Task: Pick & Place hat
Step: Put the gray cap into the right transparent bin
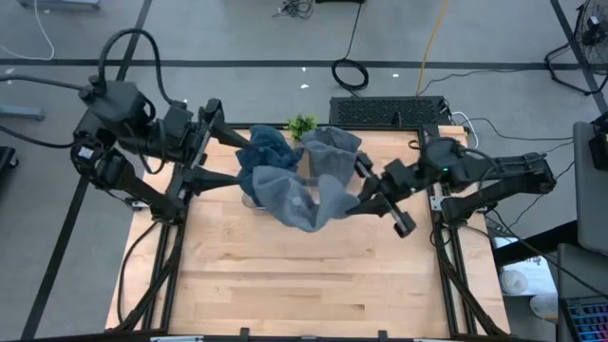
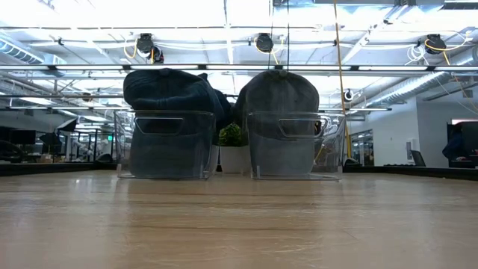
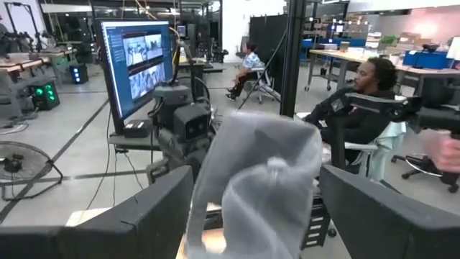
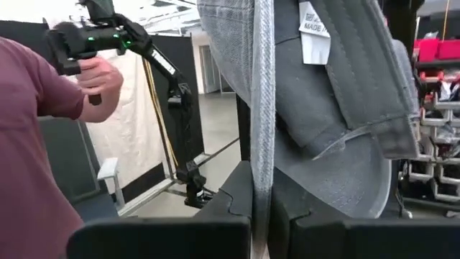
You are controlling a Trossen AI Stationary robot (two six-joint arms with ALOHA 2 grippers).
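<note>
— Where's the hat [image 1: 302, 198]?
— Hanging above the surface [image 1: 313, 275], pinched in the closed right gripper [image 1: 359, 201] at its three o'clock.
— And the left gripper [image 1: 220, 160]?
— Spread wide at nine o'clock, holding nothing.

Both arms reach inward over the table's far half. The left gripper [image 1: 249, 171] has its fingers spread apart; the right gripper [image 1: 359, 195] is pinched closed on the hat [image 1: 299, 198].

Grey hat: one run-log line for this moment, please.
right gripper shut on grey hat, held above table | left gripper open beside it | two bins full
</note>
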